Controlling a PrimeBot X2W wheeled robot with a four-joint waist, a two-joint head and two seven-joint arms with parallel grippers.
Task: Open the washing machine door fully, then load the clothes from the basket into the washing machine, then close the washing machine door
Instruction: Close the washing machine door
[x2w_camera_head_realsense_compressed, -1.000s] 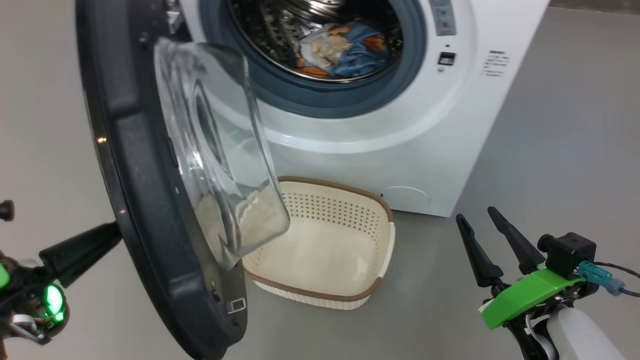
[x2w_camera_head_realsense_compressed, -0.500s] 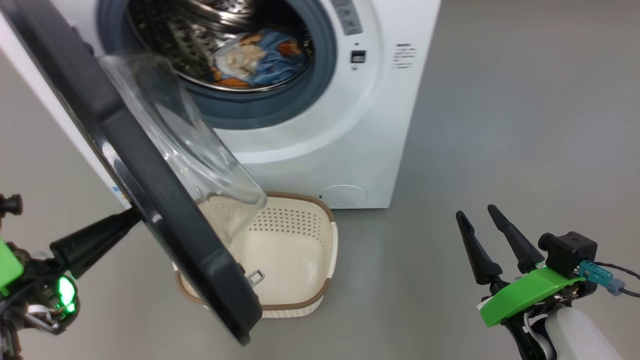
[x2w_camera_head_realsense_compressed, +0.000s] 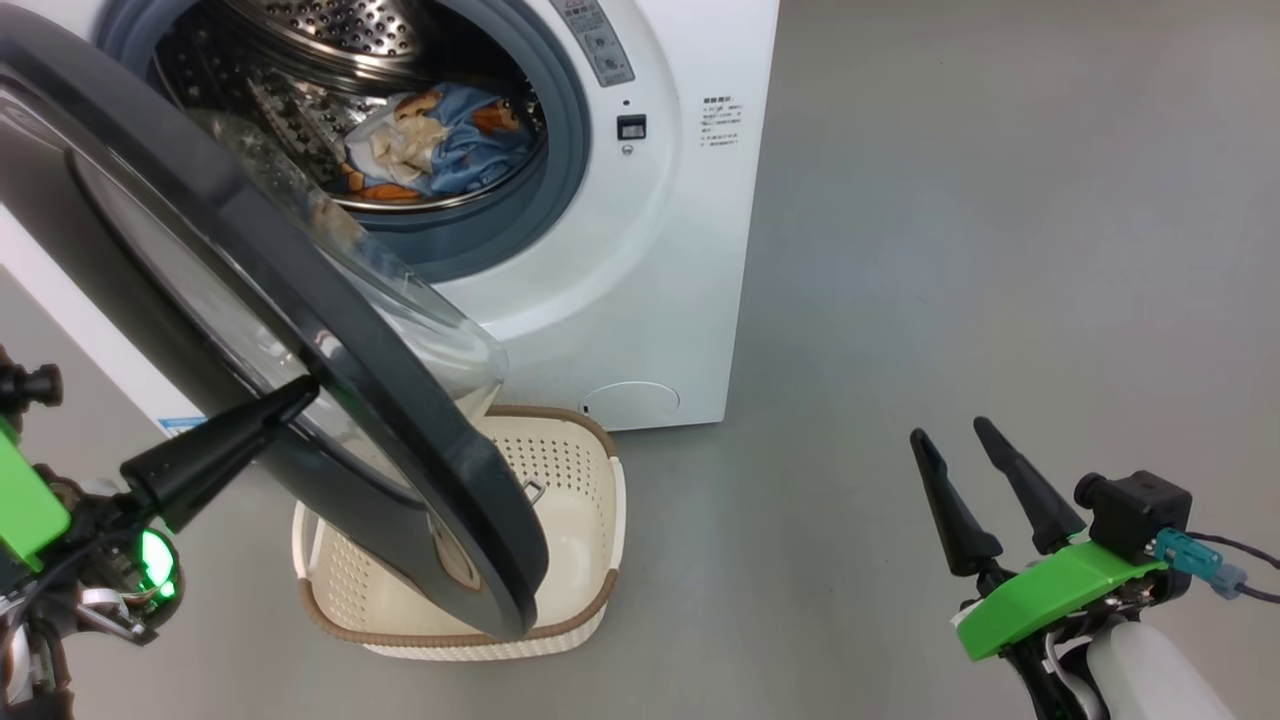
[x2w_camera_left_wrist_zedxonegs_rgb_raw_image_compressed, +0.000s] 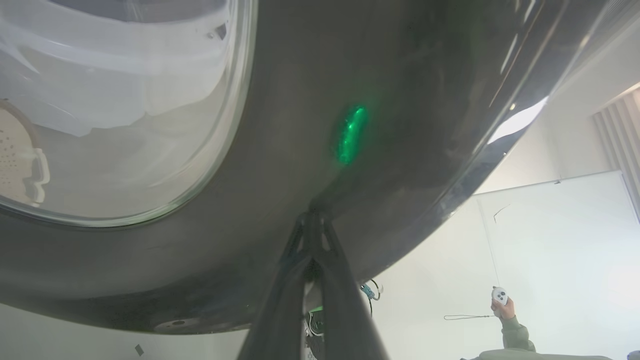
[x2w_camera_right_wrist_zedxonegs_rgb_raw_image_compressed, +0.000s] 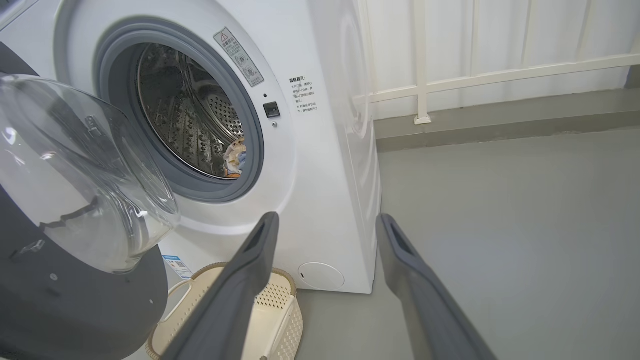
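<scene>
grey floor (x2w_camera_head_realsense_compressed: 950, 250) runs bare to the right of the washer (x2w_camera_head_realsense_compressed: 660, 250), which stands at the upper left of the head view. against a second ago the whole picture has slid, so the camera has turned with the body, but the door (x2w_camera_head_realsense_compressed: 430, 470) has swung too. then its inner side and glass bowl (x2w_camera_head_realsense_compressed: 440, 335) faced the camera, with the door wide open. now its glossy outer face shows, angled back toward the opening and hanging over most of the basket (x2w_camera_head_realsense_compressed: 612, 500). the left gripper (x2w_camera_head_realsense_compressed: 303, 388), fingers pressed together on nothing, has its tip against the door's outer face, as the left wrist view shows close up. the right gripper (x2w_camera_head_realsense_compressed: 950, 432) stands spread and empty above the floor, well apart from the washer. the clothes (x2w_camera_head_realsense_compressed: 440, 140) lie in the drum (x2w_camera_head_realsense_compressed: 300, 50), blue and cream, behind the gasket (x2w_camera_head_realsense_compressed: 565, 120). the basket looks empty where it can be seen. so loading seems done and the closing push is under way, roughly half through. the door has yet to meet the washer's front and latch, so the push likely needs to follow the arc without slipping off the smooth surface.
</scene>
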